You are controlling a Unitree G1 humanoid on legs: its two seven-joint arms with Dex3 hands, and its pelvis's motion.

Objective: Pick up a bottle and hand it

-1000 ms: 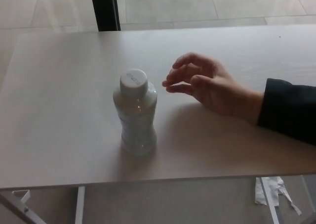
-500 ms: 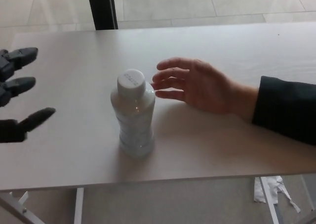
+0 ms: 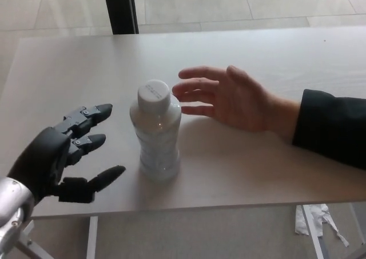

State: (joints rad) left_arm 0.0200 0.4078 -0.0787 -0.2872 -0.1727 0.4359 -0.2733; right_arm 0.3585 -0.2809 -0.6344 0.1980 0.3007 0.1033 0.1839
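A pale table (image 3: 274,173) fills most of the view, its near edge running across the bottom. Beyond its far edge lies a light tiled floor (image 3: 229,2), where a dark upright post (image 3: 120,8) stands. Under the table at the lower right, a crumpled white paper (image 3: 311,220) lies on the floor beside a table leg (image 3: 92,238).

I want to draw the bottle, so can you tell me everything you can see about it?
The bottle is small, pale and see-through, likely plastic, with a round white screw cap that is closed. Its sides curve in a little at the middle. It stands upright on the light table, near the front edge. Nothing touches it: the robot's black left hand is open just to its left, and a person's hand hovers close on its right.
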